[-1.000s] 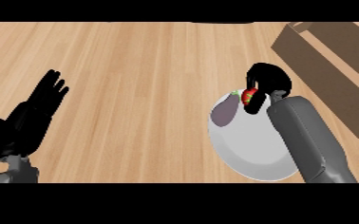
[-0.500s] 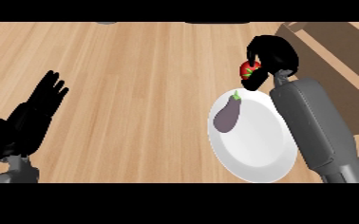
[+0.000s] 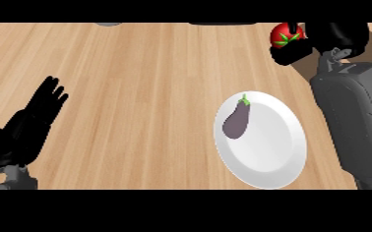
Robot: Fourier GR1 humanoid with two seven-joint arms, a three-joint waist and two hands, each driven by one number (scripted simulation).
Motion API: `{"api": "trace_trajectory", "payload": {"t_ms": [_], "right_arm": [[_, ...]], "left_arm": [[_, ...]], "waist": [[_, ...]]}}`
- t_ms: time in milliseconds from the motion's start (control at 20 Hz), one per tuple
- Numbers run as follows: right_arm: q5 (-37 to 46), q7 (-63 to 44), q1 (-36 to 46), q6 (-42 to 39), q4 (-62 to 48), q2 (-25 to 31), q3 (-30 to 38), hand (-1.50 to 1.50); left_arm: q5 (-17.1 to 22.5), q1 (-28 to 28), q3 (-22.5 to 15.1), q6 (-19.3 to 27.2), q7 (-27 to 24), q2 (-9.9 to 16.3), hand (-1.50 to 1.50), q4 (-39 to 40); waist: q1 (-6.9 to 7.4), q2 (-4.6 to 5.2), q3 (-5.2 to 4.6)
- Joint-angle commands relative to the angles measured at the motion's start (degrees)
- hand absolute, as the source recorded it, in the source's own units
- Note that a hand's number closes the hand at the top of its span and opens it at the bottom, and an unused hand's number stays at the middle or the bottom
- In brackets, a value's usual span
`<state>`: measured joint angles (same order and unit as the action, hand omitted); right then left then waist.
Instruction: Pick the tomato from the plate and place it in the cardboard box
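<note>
Lifted off the plate (image 3: 280,169) – tomato (image 3: 283,36) (seemingly) clutched by right hand (image 3: 320,42).

Red tomato (image 3: 282,38) with green calyx, lifted clear of the white plate (image 3: 272,147), near the upper right edge.

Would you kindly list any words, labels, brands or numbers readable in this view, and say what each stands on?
None: no text, label, brand or number shows on the tomato, the eggplant, the plate, the counter or either robot hand.
</note>
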<state>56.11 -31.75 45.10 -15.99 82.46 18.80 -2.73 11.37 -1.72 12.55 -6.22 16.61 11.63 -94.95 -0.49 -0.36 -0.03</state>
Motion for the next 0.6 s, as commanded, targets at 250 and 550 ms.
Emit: {"api": "trace_trajectory", "payload": {"t_ms": [250, 550], "right_arm": [[1.5, -4.6, 4.7, -1.5, 0.8, 6.4, 8.8, 1.5], [1.9, 4.0, 0.8, 2.7, -6.6, 10.9, 11.3, 1.5]], "left_arm": [[3.1, -0.8, 3.5, -3.3, -0.8, 2.8, 0.0, 2.2], [1.4, -2.7, 1.3, -0.3, 3.6, 1.2, 0.0, -1.0]], "waist": [[0.8, 0.37, 0.0], [0.74, 0.45, 0.04]]}}
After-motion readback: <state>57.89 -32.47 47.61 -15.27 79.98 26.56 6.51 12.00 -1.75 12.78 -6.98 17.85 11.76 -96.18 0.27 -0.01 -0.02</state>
